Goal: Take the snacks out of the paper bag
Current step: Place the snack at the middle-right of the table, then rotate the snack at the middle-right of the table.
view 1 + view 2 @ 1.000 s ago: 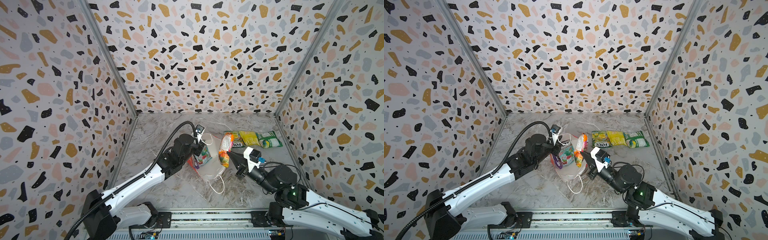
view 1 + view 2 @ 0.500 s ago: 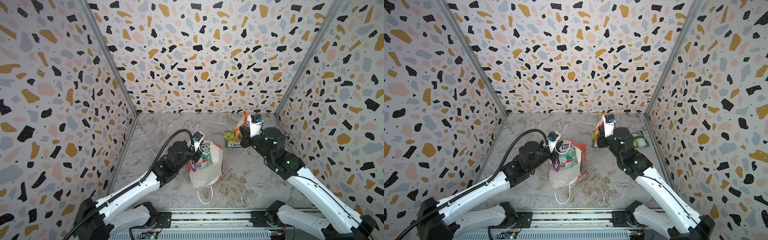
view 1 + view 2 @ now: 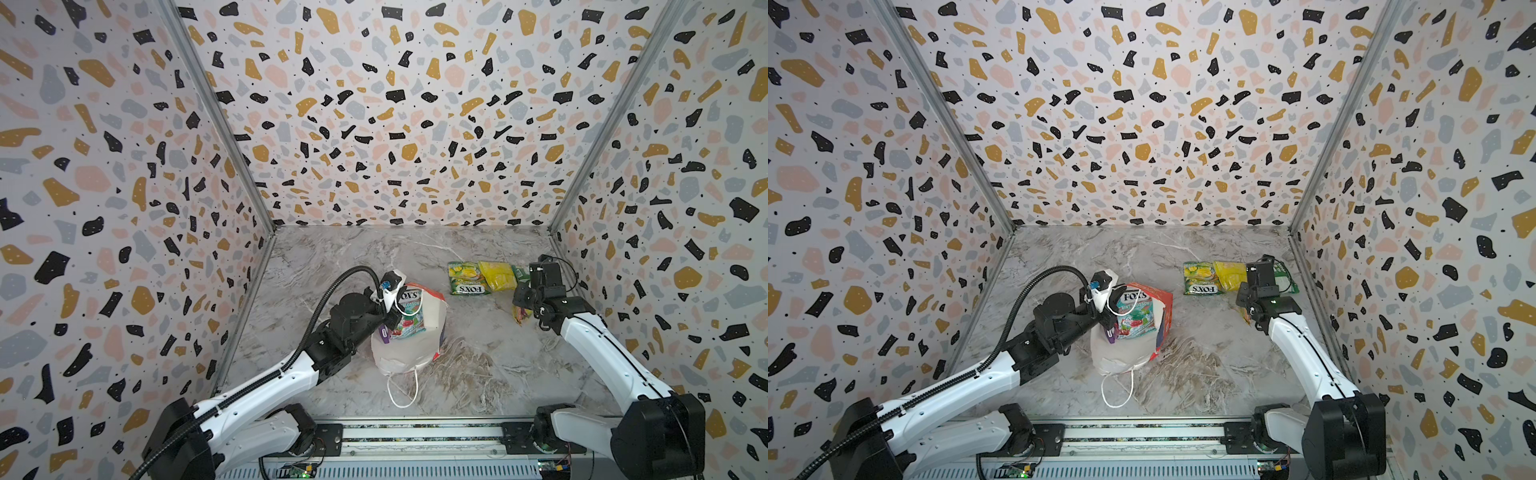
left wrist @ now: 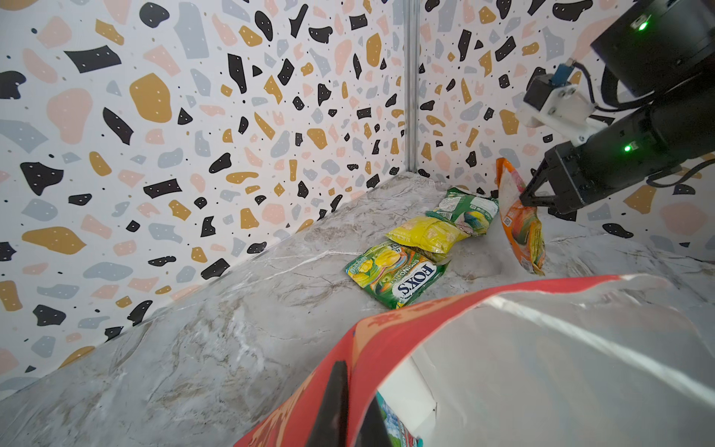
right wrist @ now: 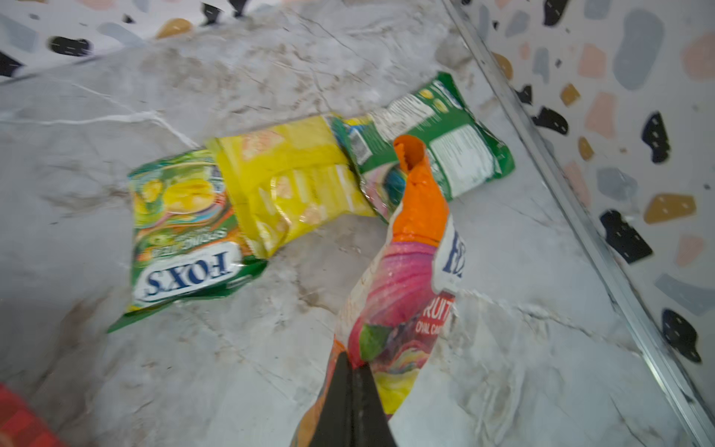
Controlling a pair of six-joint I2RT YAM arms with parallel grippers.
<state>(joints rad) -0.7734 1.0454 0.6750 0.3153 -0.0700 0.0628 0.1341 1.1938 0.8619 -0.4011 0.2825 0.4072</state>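
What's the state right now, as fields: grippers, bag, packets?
left gripper: shut on the paper bag rim
right gripper: shut on the orange packet, beside the row
out of bag: green FOX'S packet, yellow packet, second green packet, overlapping in a row on the table
in bag: teal FOX'S packet, purple packet
task: not done

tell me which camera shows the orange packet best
The left wrist view: the orange packet hangs whole and sharp from the shut right pincer. The right wrist view shows it close but blurred; both top views show only a sliver beside the arm.
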